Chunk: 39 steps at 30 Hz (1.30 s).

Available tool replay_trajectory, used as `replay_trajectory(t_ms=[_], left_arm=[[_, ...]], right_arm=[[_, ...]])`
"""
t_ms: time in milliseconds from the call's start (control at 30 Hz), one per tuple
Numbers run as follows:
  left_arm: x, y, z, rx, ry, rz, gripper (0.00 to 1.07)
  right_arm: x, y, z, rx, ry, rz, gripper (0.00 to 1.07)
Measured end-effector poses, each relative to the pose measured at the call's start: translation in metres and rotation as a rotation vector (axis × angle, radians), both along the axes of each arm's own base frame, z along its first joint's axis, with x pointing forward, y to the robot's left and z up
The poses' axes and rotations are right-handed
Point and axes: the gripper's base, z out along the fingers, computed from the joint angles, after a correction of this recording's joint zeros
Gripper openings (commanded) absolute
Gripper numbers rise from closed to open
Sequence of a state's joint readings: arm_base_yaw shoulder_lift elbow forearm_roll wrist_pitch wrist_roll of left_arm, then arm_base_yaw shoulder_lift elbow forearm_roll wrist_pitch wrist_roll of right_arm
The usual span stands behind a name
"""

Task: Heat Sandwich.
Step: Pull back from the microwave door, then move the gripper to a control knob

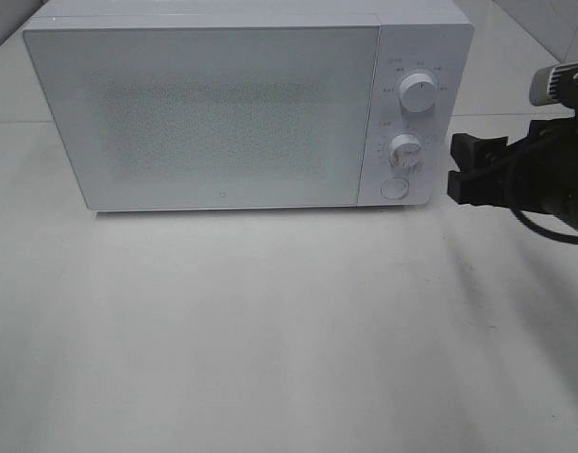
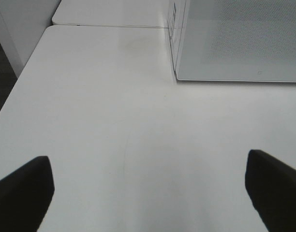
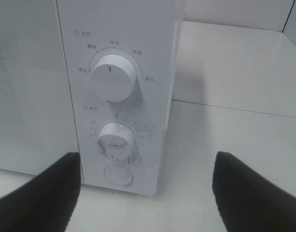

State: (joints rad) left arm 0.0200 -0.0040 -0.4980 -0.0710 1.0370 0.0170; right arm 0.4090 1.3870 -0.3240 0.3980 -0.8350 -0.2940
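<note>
The sandwich is out of view in every frame. A white microwave (image 1: 213, 113) stands at the back of the table with its frosted door shut. My right gripper (image 1: 466, 168) hovers just right of the control panel, open and empty. In the right wrist view its black fingers (image 3: 41, 198) frame the panel's lower end, with the right gripper (image 3: 148, 198) a short way in front of it. My left gripper (image 2: 148, 193) is open over bare table, near the microwave's left front corner (image 2: 177, 77), and holds nothing.
The panel carries an upper knob (image 1: 418, 94), a lower knob (image 1: 403, 148) and a round button (image 1: 394, 187). The white table (image 1: 270, 330) stretches in front of the microwave. A second white surface (image 2: 109, 14) adjoins at the far left.
</note>
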Motion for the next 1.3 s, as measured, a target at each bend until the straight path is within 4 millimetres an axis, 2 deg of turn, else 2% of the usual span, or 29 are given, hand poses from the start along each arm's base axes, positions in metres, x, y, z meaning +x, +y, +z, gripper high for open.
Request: replay_trajectory(t_ms=[367,633,1300], left_arm=[[0.000,0.000,0.000,0.000,0.000,0.000,1.01],[0.000,0.000,0.000,0.000,0.000,0.000,1.01],[0.000,0.000,0.000,0.000,0.000,0.000,1.01]], right_arm=[[-0.005,0.030,-0.021,0.038,-0.042,-0.095,0.74],[-0.010,0.042,-0.035,0.008,-0.035,-0.109,0.74],[-0.010,0.042,-0.037,0.010,-0.027,-0.114,0.74]])
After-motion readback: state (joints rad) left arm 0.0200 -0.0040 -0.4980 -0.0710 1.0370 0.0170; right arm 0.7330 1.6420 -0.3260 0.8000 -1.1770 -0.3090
